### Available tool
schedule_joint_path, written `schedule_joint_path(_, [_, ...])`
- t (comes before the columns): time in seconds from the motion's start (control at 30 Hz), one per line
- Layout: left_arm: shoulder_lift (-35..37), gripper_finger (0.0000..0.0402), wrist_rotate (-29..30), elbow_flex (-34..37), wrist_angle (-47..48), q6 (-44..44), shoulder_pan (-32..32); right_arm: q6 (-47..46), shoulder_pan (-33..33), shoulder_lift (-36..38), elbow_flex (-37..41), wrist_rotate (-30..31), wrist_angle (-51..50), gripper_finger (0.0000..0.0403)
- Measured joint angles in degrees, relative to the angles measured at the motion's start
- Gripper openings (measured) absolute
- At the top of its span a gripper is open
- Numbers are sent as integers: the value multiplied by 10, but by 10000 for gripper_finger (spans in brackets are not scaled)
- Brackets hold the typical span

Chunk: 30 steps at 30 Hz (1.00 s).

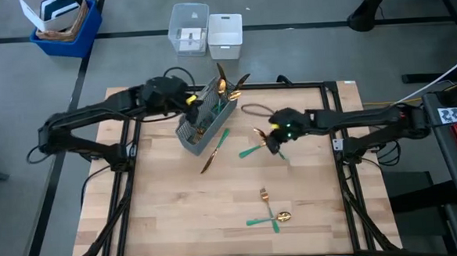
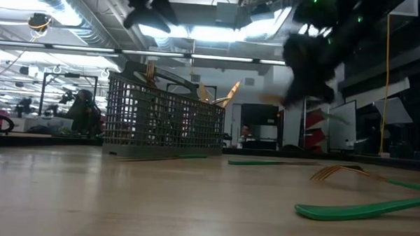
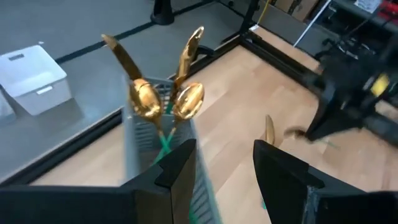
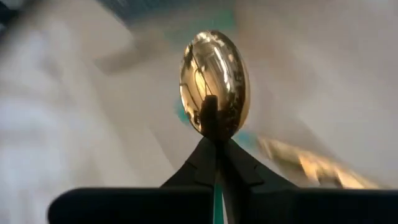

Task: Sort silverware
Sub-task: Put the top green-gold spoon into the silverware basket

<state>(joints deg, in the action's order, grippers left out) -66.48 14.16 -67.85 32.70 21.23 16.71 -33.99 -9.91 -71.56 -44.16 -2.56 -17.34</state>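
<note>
A grey mesh caddy (image 1: 201, 123) stands on the wooden table (image 1: 178, 217), with several gold-headed pieces of silverware (image 1: 225, 85) upright in its far end. My left gripper (image 1: 192, 102) hovers open above the caddy (image 3: 140, 155); the table shows through the gap between its fingers. My right gripper (image 1: 273, 141) is right of the caddy, above the table, shut on a spoon (image 4: 214, 81) with a gold bowl and a teal handle. More silverware lies flat: a knife (image 1: 214, 151) beside the caddy, a teal-handled piece (image 1: 253, 150), a fork (image 1: 265, 195) and a spoon (image 1: 279, 218). My right gripper pinches the spoon's neck (image 4: 215, 127), just behind the gold bowl, between its two fingers (image 4: 239, 165). The bowl sticks out past the fingertips, and the teal handle (image 4: 217, 202) runs back between them. The spoon is lifted clear of the table.
Two clear plastic bins (image 1: 208, 29) and a blue crate (image 1: 66, 27) stand on the floor beyond the table's far edge. A black frame (image 1: 333, 99) borders the table. The near half of the table holds only the fork and the crossed spoon.
</note>
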Motion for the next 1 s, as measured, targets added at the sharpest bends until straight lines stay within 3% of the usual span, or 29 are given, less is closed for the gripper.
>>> schedule_joint_path(0.23, [43, 150, 0, 0, 56, -19, -3, 93, -38, 15, -1, 25, 322, 13])
schedule_joint_path(0.43, [45, 150, 0, 0, 58, -19, -3, 216, -78, -39, -2, 26, 578, 11])
schedule_joint_path(0.6, [45, 150, 0, 0, 58, -21, -3, 225, -108, -121, -2, 24, 729, 14])
schedule_joint_path(0.83, [45, 150, 0, 0, 57, -28, -3, 226, -120, -246, -93, 9, 772, 15])
schedule_joint_path(1.0, [45, 150, 0, 0, 57, -26, -3, 259, -120, -323, -186, -18, 730, 15])
